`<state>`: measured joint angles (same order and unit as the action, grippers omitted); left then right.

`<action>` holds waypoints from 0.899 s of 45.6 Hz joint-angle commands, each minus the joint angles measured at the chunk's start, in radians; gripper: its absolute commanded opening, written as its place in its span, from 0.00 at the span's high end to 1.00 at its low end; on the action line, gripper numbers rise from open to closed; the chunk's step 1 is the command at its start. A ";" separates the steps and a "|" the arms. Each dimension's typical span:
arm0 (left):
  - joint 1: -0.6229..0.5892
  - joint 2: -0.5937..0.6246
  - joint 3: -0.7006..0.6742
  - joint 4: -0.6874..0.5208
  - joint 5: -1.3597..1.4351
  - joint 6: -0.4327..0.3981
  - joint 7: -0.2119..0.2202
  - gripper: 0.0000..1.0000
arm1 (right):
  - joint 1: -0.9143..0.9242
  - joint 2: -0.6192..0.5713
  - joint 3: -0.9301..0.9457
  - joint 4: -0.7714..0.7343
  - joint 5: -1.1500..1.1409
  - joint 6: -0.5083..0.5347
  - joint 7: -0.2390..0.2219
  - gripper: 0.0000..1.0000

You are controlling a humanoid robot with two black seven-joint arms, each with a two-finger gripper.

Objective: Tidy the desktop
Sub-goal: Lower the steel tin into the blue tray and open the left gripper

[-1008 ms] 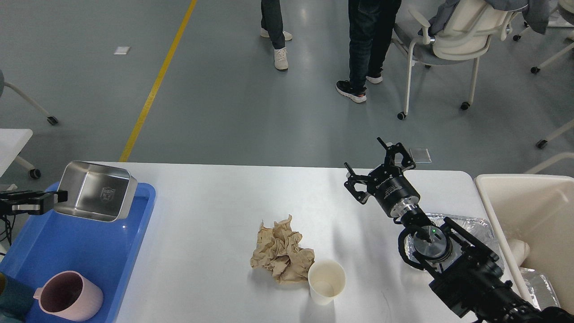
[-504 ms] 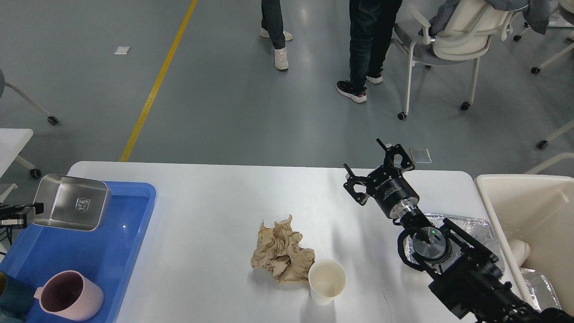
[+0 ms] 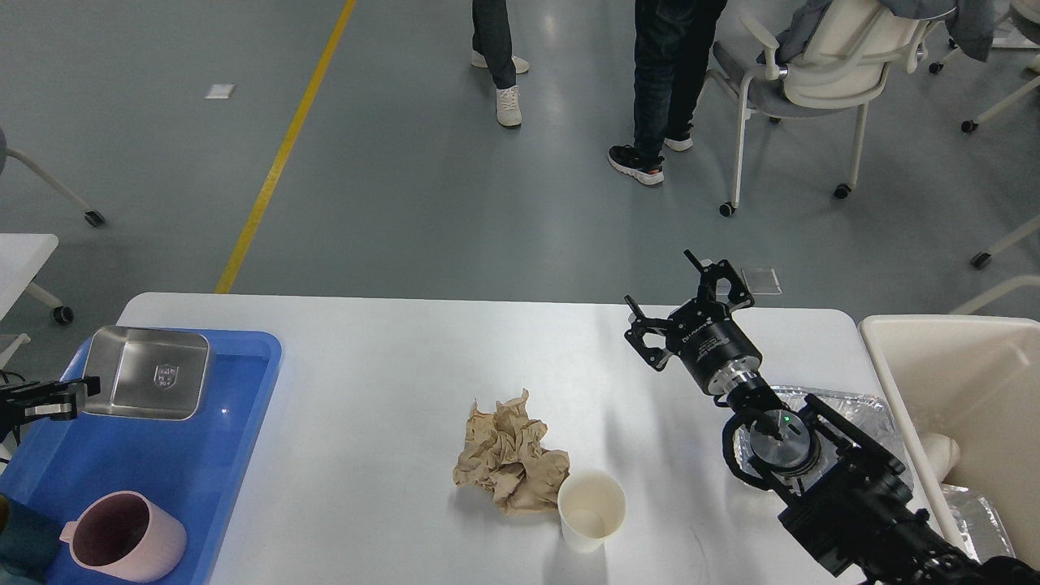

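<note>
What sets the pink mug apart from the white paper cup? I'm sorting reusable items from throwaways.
The pink handled mug sits in the blue plastic bin, while the white paper cup stands on the white desktop. The mug has a side handle; the cup has none. The mug is squat and rounded; the cup is a straight, tapering shape. The cup touches the crumpled brown paper. Both stand upright, mouths up.

Cut by frame edges: black left gripper [image 3: 77, 388], far left, jaws indistinct; pink plastic mug [image 3: 122, 538], lower left; cream-coloured bin [image 3: 967, 382], right; crinkled foil tray [image 3: 869, 406], largely behind right arm.
</note>
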<state>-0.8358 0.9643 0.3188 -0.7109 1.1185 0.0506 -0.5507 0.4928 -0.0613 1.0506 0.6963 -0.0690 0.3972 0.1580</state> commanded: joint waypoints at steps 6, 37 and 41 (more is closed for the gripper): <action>0.073 -0.010 -0.001 0.059 -0.006 0.055 0.002 0.97 | 0.003 0.001 -0.001 0.002 0.000 0.000 0.000 0.00; 0.135 -0.159 0.000 0.185 -0.034 0.087 0.003 0.91 | 0.000 0.001 0.000 0.002 -0.014 -0.001 0.000 0.00; 0.147 -0.159 -0.001 0.185 -0.034 0.103 0.000 0.87 | 0.000 0.001 0.000 0.002 -0.014 -0.001 0.000 0.00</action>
<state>-0.7044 0.8073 0.3198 -0.5264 1.0854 0.1373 -0.5455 0.4924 -0.0609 1.0506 0.6979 -0.0828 0.3957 0.1580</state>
